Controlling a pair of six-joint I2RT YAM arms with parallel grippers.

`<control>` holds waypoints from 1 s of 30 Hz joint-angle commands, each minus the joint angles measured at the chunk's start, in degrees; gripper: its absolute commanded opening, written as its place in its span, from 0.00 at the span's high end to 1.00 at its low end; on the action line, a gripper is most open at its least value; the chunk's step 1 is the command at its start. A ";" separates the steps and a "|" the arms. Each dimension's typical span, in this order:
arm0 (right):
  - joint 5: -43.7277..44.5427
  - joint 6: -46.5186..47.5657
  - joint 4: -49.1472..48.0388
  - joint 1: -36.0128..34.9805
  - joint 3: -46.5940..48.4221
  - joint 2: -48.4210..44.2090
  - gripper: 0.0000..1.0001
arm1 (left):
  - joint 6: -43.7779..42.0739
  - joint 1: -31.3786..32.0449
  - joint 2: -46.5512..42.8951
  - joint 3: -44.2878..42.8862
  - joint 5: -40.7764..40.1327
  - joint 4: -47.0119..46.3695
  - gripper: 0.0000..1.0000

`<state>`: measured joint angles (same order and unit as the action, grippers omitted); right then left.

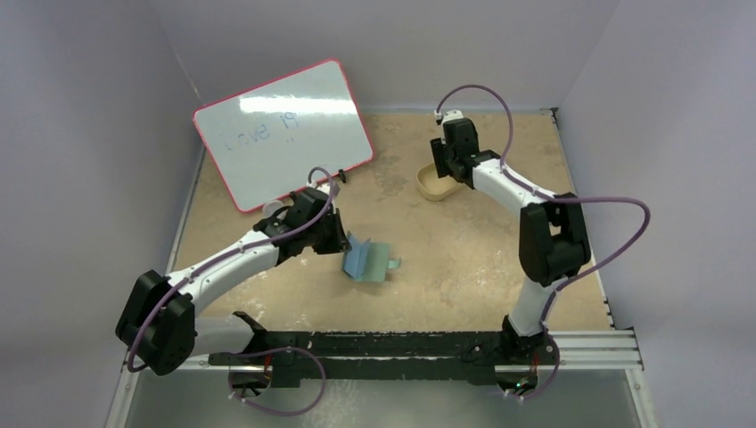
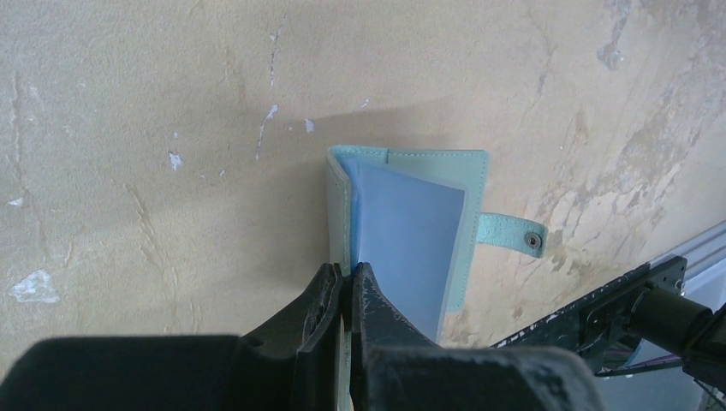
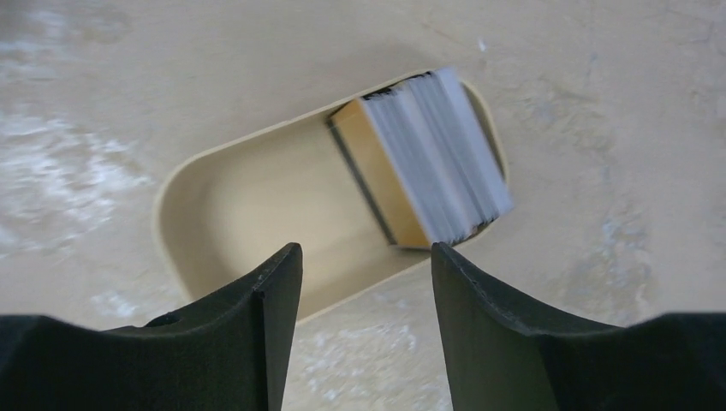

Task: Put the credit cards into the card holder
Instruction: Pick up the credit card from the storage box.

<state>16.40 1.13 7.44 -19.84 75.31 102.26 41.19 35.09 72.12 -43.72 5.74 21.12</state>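
Beige tabletop (image 1: 464, 259), cards (image 3: 428, 163) in tray (image 3: 164, 235), holder (image 2: 411, 231) open

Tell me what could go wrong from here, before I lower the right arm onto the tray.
1. The cards sit stacked tight and tilted at one end of the tray; the open right jaws may well take several at once or tip the stack over.
2. The left jaws pinch only a thin edge of the wallet; a nudge during insertion could pull it free and let it fold shut.
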 commanded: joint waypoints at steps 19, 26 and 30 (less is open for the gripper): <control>5.29 13.68 1.23 3.59 14.65 15.65 0.36 | -3.39 -0.29 -0.75 -0.04 3.64 -2.60 1.00; 8.40 14.25 0.62 3.64 14.61 16.70 0.37 | -3.74 -0.31 -0.23 -0.78 3.62 -2.08 1.00; 10.84 14.34 0.63 3.60 14.99 16.79 0.46 | -3.75 -0.33 0.13 -0.73 3.49 -2.28 1.00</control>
<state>22.20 14.44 8.60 -16.56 87.55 118.87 38.87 35.09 72.16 -43.48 8.58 20.71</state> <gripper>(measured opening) 0.580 0.033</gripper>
